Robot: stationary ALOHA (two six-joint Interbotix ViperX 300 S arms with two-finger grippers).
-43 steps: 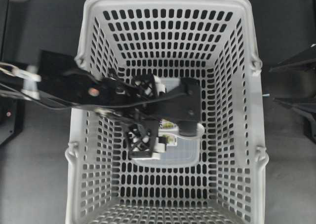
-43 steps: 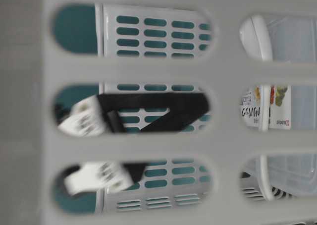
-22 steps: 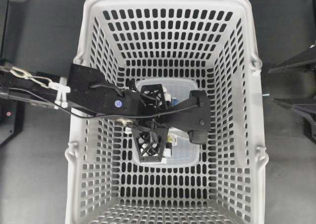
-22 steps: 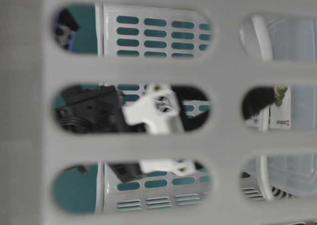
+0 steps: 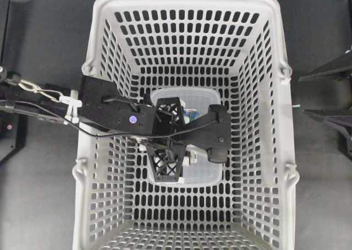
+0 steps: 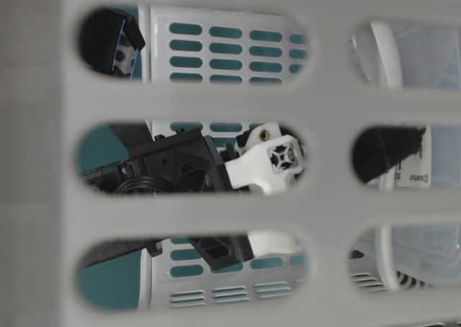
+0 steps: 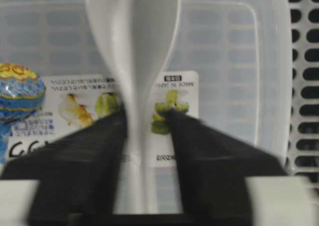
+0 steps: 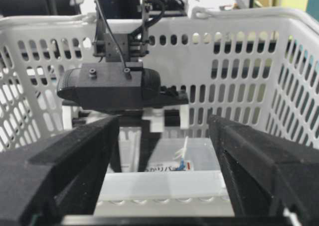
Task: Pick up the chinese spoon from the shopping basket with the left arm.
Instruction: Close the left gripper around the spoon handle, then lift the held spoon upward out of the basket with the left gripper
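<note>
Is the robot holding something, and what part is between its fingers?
Not yet. The left gripper has its fingers either side of the white chinese spoon at the narrow neck of its handle, just below the bowl. The right gripper is open, holding nothing.

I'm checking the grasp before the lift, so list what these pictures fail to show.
- Overhead: the chinese spoon is hidden under the left arm.
- Left wrist: the spoon's handle end is cut off by the bottom edge; the fingers are blurred, so contact is uncertain.
- Table level: the shopping basket wall blocks most of the inside.
- Right wrist: the clear container shows, the spoon does not.
</note>
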